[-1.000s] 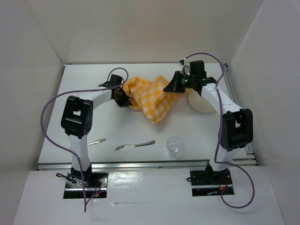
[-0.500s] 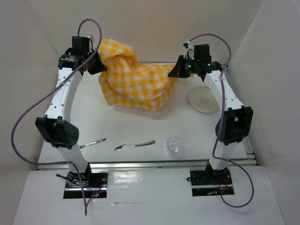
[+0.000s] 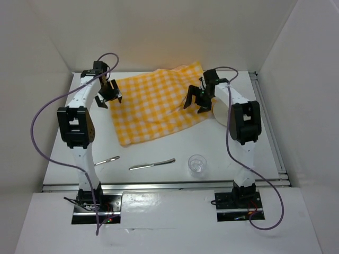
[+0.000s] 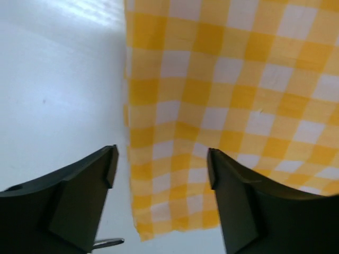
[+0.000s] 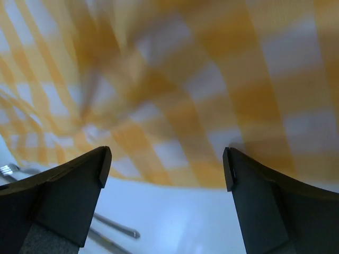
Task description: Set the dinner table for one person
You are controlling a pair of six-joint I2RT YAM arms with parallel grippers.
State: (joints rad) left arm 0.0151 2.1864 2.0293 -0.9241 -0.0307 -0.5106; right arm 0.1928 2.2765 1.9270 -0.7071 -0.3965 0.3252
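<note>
A yellow-and-white checked cloth (image 3: 159, 103) lies spread out on the far half of the white dinner table (image 3: 159, 148). My left gripper (image 3: 108, 92) hovers open at the cloth's left edge; the left wrist view shows the cloth (image 4: 222, 106) below its parted fingers (image 4: 85, 180), which hold nothing. Over the cloth's right edge my right gripper (image 3: 197, 100) is open too. In the right wrist view the blurred cloth (image 5: 185, 79) lies past the gripper (image 5: 167, 169), whose jaws stand wide and empty.
A white plate (image 3: 226, 115) sits at the right, partly behind the right arm. Near the front edge lie a fork (image 3: 107, 160), a knife (image 3: 152, 164) and a clear glass (image 3: 197, 165). White walls close in the back and sides.
Both grippers held the cloth up in the air, then came down and opened. The cloth is let go and now lies spread flat on the table.
</note>
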